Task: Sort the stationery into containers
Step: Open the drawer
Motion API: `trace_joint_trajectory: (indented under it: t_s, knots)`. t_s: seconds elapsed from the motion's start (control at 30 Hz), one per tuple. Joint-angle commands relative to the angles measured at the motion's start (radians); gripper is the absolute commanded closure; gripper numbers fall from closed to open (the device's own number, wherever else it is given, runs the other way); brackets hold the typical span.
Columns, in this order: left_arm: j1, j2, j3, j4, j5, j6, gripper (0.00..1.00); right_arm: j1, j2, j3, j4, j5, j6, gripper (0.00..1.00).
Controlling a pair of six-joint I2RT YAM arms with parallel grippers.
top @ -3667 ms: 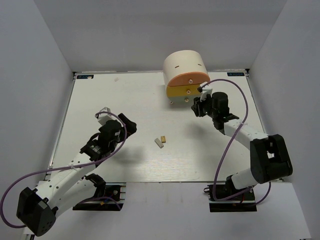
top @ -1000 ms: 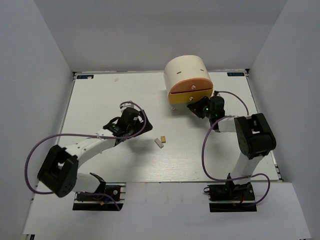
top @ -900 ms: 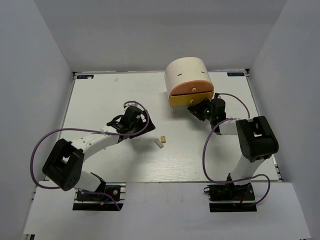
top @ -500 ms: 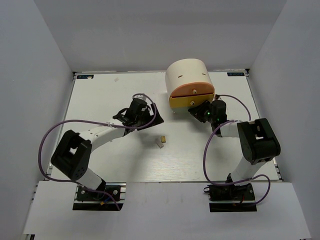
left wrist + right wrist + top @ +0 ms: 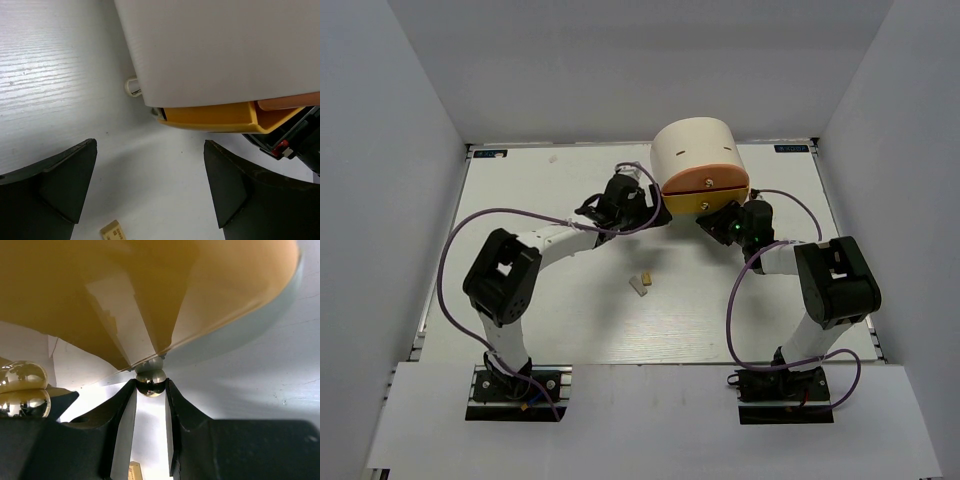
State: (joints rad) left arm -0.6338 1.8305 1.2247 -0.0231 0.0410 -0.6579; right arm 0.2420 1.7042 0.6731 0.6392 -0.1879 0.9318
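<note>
- The right gripper (image 5: 151,386) was clamped tight on the small round knob (image 5: 151,381) of the drawer under the yellow one (image 5: 150,290), one finger pressed on each side of the ball!
- From above, that right gripper (image 5: 713,220) sat at about 6 o'clock of the cream organizer (image 5: 695,145), right up against the yellow drawer (image 5: 692,205).
- The orange drawer (image 5: 706,180) sat directly above the yellow one, in the same cream shell.
- The organizer stood towards 1 o'clock on the table (image 5: 520,200).
- Over to the left gripper (image 5: 655,212): it was at about 8 o'clock of the organizer, close beside the shell.
- The left wrist view settled it: the left gripper (image 5: 150,145) had its fingers (image 5: 65,180) spread wide with nothing between them.
- Ahead of those fingers the yellow drawer (image 5: 210,115) poked out a little from under the cream organizer (image 5: 225,45), with a sliver of the orange drawer (image 5: 292,101) at 3 o'clock of it.
- A small pale foot (image 5: 132,86) showed under the shell's corner.
- Two erasers lay out on the open table at about 7 o'clock of the organizer, well apart from it.
- The white eraser (image 5: 638,286) and the tan eraser (image 5: 647,277) lay just beside each other, tan at 1 o'clock of white.
- Neither gripper was touching them.
- The tan eraser (image 5: 114,232) peeked in at the bottom edge of the left wrist view.
</note>
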Motion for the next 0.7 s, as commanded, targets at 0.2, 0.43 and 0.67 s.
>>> trace_joint_trajectory:
  t_s: [0.2,0.43,0.67]
  knots:
    - [-0.006,0.035,0.11,0.025,-0.058,0.001,0.03,-0.003,-0.014,-0.023,0.02,-0.036,-0.011,0.85]
    - [-0.015,0.076,0.163,0.028,-0.079,-0.009,0.03,-0.004,-0.054,-0.046,0.016,-0.045,-0.001,0.85]
    - [-0.015,0.096,0.183,0.028,-0.079,-0.019,0.03,-0.001,-0.078,-0.076,0.004,-0.047,0.001,0.85]
